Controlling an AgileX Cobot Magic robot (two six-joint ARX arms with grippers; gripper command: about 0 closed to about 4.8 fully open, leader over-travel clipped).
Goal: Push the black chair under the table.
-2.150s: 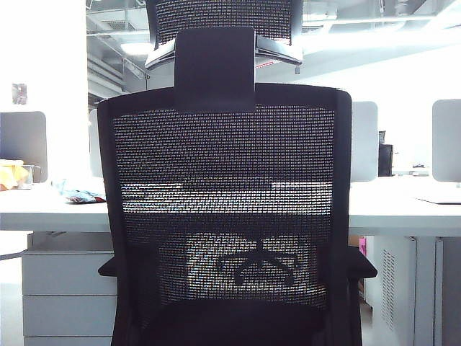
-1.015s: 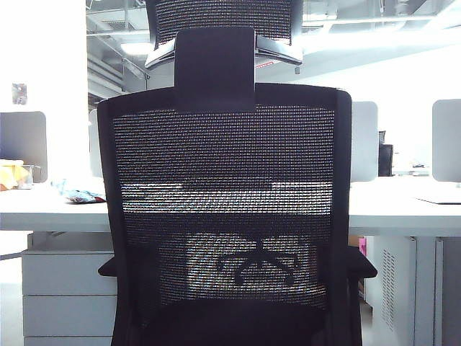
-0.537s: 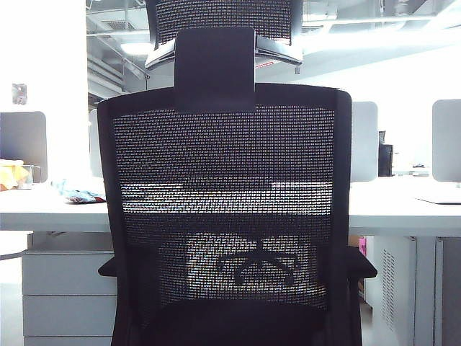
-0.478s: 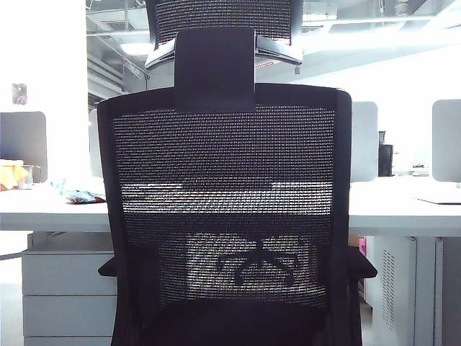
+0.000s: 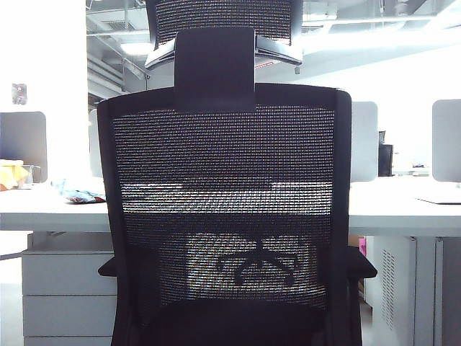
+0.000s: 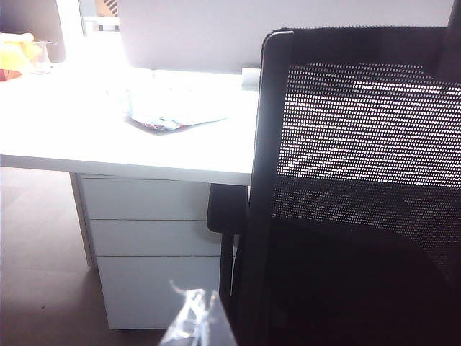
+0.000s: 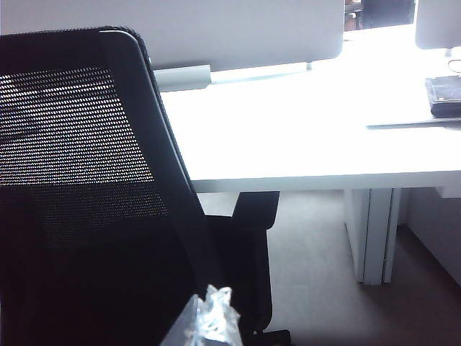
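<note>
Filling the middle of the exterior view, the black chair (image 5: pixel 225 209) is standing with its mesh back toward the camera, its headrest (image 5: pixel 223 18) rising above the solid mount (image 5: pixel 215 68). The table (image 5: pixel 403 209) is stretching out behind the chair on both sides, its white top showing as a bright band through the mesh. Both armrests (image 5: pixel 360 267) are sitting just below the level of the tabletop, and the chair's back is standing in front of the table edge rather than under it.

Beside the chair, under the table, a pale grey drawer cabinet (image 5: pixel 65 295) is standing, and a crumpled wrapper (image 5: pixel 78 193) is lying on the tabletop above it. A smaller chair's star base (image 5: pixel 256 263) is showing through the mesh.

In the left wrist view the left gripper (image 6: pixel 198 324) is hovering behind the chair's back (image 6: pixel 256 194), well clear of it; only a blurred clear-wrapped tip is showing, and its fingers are together. The cabinet (image 6: pixel 155 252) and wrapper (image 6: pixel 169 115) are lying beyond it.

In the right wrist view the right gripper (image 7: pixel 209 321) is hovering behind the chair's back too, well clear of it; again only a blurred tip is visible, and its fingers are together. Neither gripper is touching the chair.
</note>
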